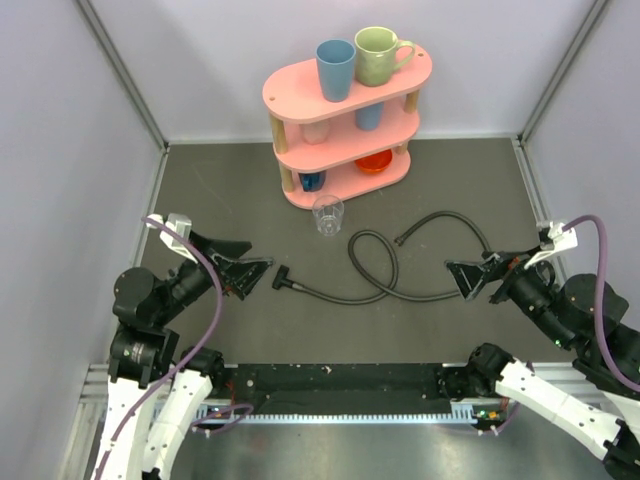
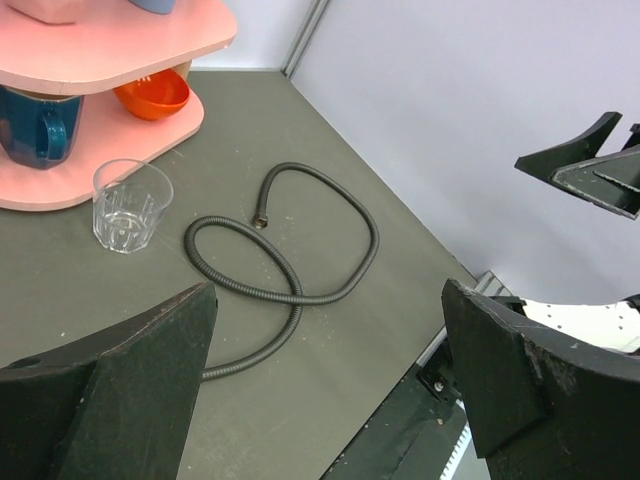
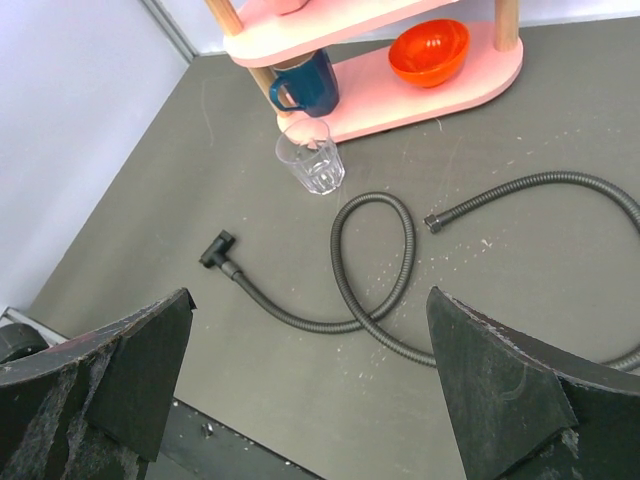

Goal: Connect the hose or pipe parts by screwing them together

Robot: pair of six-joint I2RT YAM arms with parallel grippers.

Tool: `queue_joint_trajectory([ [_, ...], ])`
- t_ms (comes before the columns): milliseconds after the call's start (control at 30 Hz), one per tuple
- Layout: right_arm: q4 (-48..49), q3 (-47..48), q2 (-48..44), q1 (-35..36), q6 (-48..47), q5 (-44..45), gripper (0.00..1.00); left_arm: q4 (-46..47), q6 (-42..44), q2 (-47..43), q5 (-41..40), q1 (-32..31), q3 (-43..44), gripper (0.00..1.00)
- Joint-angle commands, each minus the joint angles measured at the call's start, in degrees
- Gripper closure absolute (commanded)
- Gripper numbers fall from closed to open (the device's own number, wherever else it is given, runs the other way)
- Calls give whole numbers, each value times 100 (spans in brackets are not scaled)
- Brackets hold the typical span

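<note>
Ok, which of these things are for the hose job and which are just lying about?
For the job: hose, the T-shaped fitting at one end, its free end.
Lying about: glass, pink shelf, blue cup, green mug, orange bowl.

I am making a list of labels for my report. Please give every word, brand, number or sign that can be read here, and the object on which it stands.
Readable text: none in any view.
The pink shelf, blue cup, green mug, dark blue mug, orange bowl and clear glass are plain, with no print.
The black hose and its end fitting show no marking.
The black base plate has pale specks that are too small to read.
</note>
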Motion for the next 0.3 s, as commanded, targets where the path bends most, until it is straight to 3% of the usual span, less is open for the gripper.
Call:
queue_joint_trajectory([
  [0, 48, 13, -3, -27, -129, 110, 1, 91, 67, 26, -66, -5, 262, 2],
  [267, 57, -39, -56, -27, -50, 128, 1, 91, 68, 35, -145, -5, 315, 2],
])
